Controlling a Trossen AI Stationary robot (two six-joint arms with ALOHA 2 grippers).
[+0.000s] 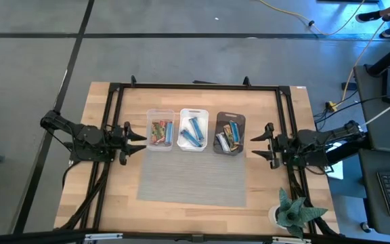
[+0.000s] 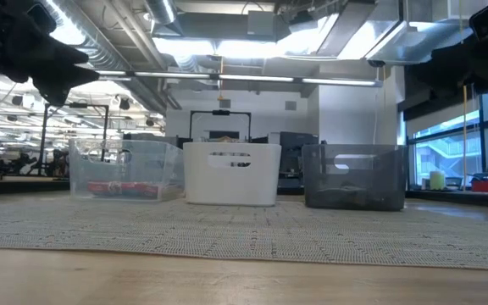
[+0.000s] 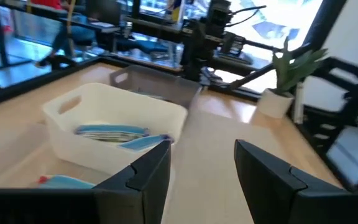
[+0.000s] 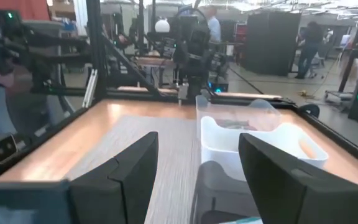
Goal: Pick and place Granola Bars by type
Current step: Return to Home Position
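Left hand (image 1: 140,137) and right hand (image 1: 256,146) gape empty, flanking three bins (image 1: 193,111) of granola bars (image 1: 192,132); plant (image 1: 293,211) near the latter

The middle bin (image 1: 193,110) stands on the far edge of the mat (image 1: 191,179), on the table (image 1: 114,196). The left bin (image 1: 160,112) and the right bin (image 1: 230,115) sit just beside it. Bars (image 1: 193,132) lie in all three. The left gripper (image 1: 137,133) hangs left of the row, the right gripper (image 1: 261,144) right of it. A plant (image 1: 293,211) stands near and right, well apart from the middle bin.
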